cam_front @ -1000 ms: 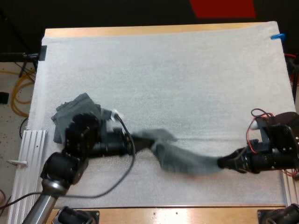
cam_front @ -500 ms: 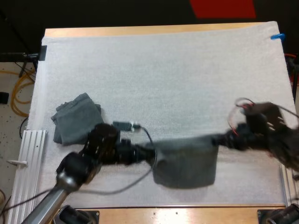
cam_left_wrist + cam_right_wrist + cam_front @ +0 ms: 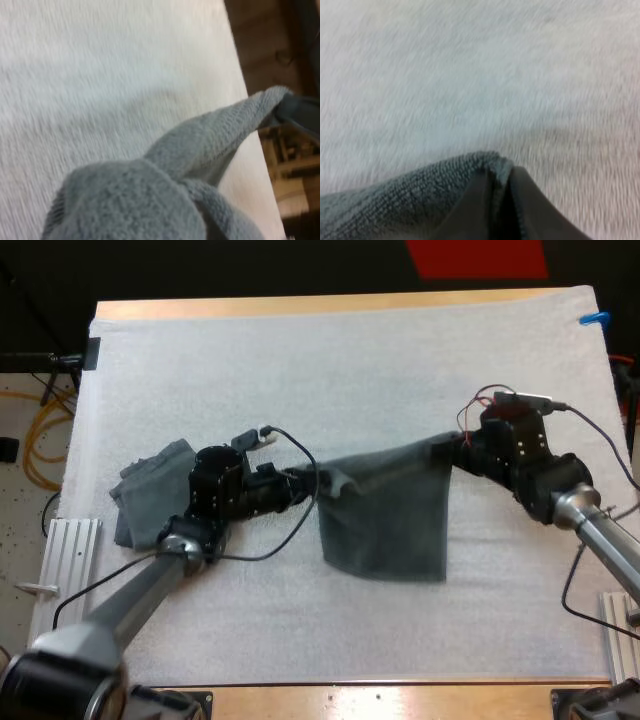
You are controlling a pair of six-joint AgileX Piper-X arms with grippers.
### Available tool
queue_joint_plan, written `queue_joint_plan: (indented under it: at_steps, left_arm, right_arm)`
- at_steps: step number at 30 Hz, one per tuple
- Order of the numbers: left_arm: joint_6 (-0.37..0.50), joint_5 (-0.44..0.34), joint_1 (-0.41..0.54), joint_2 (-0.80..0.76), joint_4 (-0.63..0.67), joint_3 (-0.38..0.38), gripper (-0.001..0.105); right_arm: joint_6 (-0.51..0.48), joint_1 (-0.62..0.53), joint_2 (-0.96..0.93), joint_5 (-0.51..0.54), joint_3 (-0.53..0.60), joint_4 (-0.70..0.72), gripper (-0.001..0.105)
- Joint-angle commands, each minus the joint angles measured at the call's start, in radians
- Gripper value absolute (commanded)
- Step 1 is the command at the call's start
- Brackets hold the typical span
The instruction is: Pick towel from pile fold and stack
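The left gripper [image 3: 300, 483] is clamped on one bunched corner of a grey-green towel [image 3: 385, 515]. In its own wrist view the cloth mounds up so close that the fingers are hidden, so the grip is judged from the high view. The right gripper [image 3: 448, 452] pinches the opposite corner, and its wrist view shows the two dark fingers [image 3: 480, 210] pressed together on the towel's hemmed edge.

Between the two grippers the held edge is pulled nearly straight. It runs across the table from left to right, with the right end a little farther from the robot than the left. The rest of the cloth spreads from that edge toward the near side of the white mat [image 3: 350, 360], with the free edge pointing at the robot. The sheet looks close to square, so the stretched edge is the best guide to its long axis. It sits at about the middle of the mat, slightly to the right.

A second towel [image 3: 150, 502] lies beside the left arm, near the mat's left edge (whether it is the pile or the start of a stack cannot be told).

The step in hand looks like the spreading-out before the first fold. The next move probably calls for both grippers to travel together at the same tension and lay the cloth flat without wrinkles. The held edge can then be carried over to meet the free one.
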Motion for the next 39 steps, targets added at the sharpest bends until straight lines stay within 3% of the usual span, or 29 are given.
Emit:
queue_joint_plan:
  at_steps: [1,8,11,15,18,19,24,27,32,35,39]
  left_arm:
    - [-0.016,0.007,0.009,0.025,-0.084,-0.003,0.000]
    - [-0.014,0.005,0.036,0.141,-0.210,-0.017,0.003]
    - [-0.009,-0.007,0.036,0.169,-0.216,-0.041,0.017]
    - [-0.009,-0.019,0.036,0.191,-0.217,-0.112,0.061]
    - [-0.009,-0.004,0.036,0.192,-0.220,-0.184,0.086]
    - [-0.009,0.007,0.036,0.192,-0.220,-0.208,0.090]
    - [-0.009,0.158,0.036,0.187,-0.220,-0.319,0.090]
    - [-0.009,0.222,0.036,0.156,-0.217,-0.341,0.089]
    - [0.068,0.217,0.036,0.043,-0.121,-0.339,0.085]
    - [0.170,0.193,0.036,-0.057,0.009,-0.339,0.085]
    - [0.372,0.109,0.036,-0.191,0.264,-0.339,0.085]
  right_arm:
    - [0.010,-0.017,0.018,-0.017,-0.003,-0.042,0.000]
    - [0.040,-0.055,0.126,-0.079,-0.024,-0.068,0.001]
    - [0.068,-0.066,0.159,-0.127,-0.039,-0.105,0.017]
    - [0.127,-0.099,0.196,-0.196,-0.071,-0.202,0.052]
    - [0.130,-0.132,0.200,-0.216,-0.113,-0.237,0.059]
    - [0.130,-0.143,0.198,-0.216,-0.131,-0.240,0.059]
    - [0.123,-0.181,0.160,-0.293,-0.204,-0.239,0.059]
    - [0.093,-0.182,0.101,-0.330,-0.208,-0.221,0.059]
    - [0.010,-0.182,-0.017,-0.334,-0.208,-0.039,0.059]
    - [-0.034,-0.182,-0.089,-0.334,-0.208,0.086,0.059]
    - [-0.069,-0.180,-0.177,-0.334,-0.208,0.258,0.059]
